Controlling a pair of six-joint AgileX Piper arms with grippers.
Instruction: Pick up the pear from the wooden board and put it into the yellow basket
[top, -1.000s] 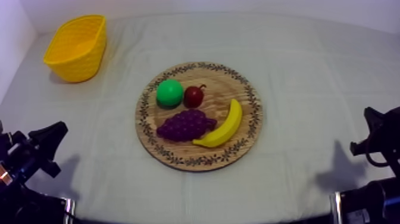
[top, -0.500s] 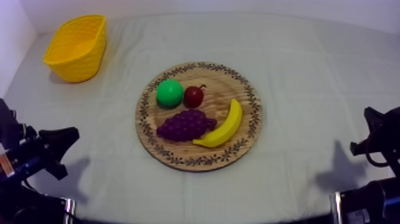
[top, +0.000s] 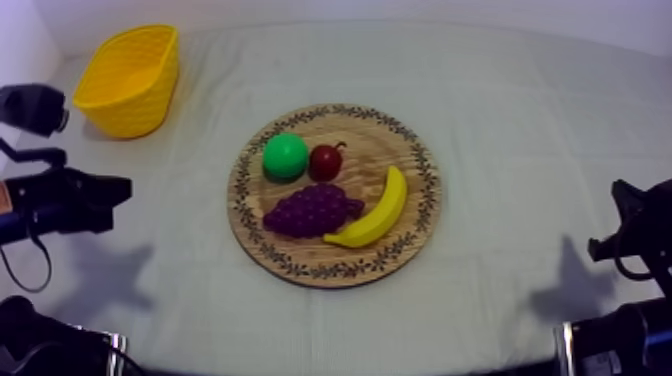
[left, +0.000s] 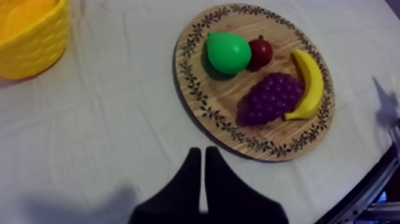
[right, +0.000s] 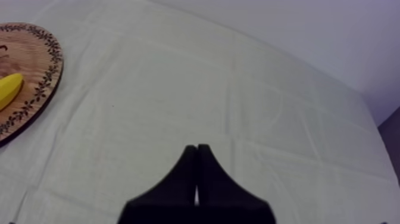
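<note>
The green pear lies on the round wooden board at its far left part, touching the small red fruit. The yellow basket stands at the far left corner. My left gripper hangs shut over the cloth left of the board, pointing toward it. From the left wrist, its fingers form a narrow wedge short of the board, with the pear beyond and the basket off to the side. My right gripper rests shut low at the right; its wedge holds nothing.
A bunch of grapes and a banana lie on the near half of the board, close to the pear. Bare cloth runs between the board and the basket. The board's rim shows beside the right gripper's view.
My left arm has lifted from the low left corner and swung farther up the table's left side; its gripper now points right toward the board. The right arm and fruit are unmoved.
</note>
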